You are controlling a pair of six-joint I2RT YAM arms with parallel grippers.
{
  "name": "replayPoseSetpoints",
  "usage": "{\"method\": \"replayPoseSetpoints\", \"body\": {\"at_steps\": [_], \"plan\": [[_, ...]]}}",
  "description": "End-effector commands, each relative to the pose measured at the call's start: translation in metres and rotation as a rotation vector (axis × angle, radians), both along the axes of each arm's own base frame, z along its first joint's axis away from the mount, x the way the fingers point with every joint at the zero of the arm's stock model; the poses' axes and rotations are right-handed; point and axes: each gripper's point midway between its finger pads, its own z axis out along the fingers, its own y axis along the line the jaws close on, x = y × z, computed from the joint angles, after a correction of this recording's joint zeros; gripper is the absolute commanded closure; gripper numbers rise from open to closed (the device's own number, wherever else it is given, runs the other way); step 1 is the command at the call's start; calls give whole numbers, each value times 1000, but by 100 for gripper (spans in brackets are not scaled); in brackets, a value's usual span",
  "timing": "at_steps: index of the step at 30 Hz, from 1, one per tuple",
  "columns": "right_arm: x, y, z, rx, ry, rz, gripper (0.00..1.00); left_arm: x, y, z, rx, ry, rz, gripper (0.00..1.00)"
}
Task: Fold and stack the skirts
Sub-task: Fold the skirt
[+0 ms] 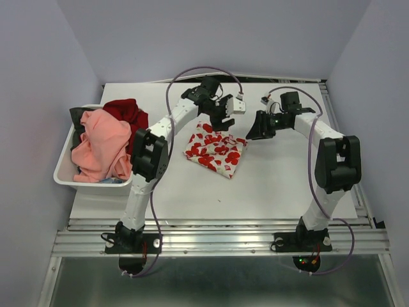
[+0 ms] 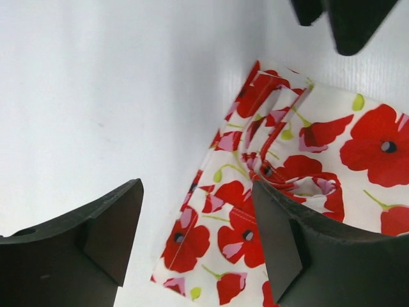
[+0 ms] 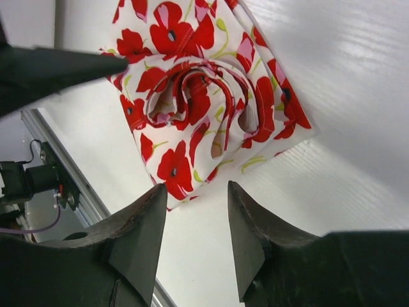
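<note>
A folded white skirt with red flower print (image 1: 216, 148) lies on the table between the two arms. My left gripper (image 1: 220, 123) hovers over its far left corner, open; in the left wrist view the skirt (image 2: 300, 147) lies flat below the spread fingers (image 2: 96, 236), with nothing held. My right gripper (image 1: 257, 131) sits just off the skirt's far right corner, also open. The right wrist view has the skirt's rumpled folds (image 3: 204, 96) ahead of the empty fingertips (image 3: 137, 230). A salmon-pink skirt (image 1: 102, 146) is heaped in the bin at the left.
A white bin (image 1: 62, 173) stands at the table's left edge, holding the pink skirt, a dark red cloth (image 1: 128, 114) and a dark garment (image 1: 78, 116). The right gripper's fingers (image 2: 351, 25) show at the top of the left wrist view.
</note>
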Motion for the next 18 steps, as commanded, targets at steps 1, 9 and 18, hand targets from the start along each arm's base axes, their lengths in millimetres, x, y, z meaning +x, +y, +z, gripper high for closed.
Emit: {"method": "replayPoseSetpoints", "body": {"at_steps": [1,9,18], "plan": [[4,10,35,1,-143,-14,52,5,13,67,-89,1,110,19],[-27,55,20,-78,-162,116,61,-34,65,51,-22,-2,264,23],[-11,60,-37,-179,-91,81,72,-71,79,3,97,-141,300,26]]}}
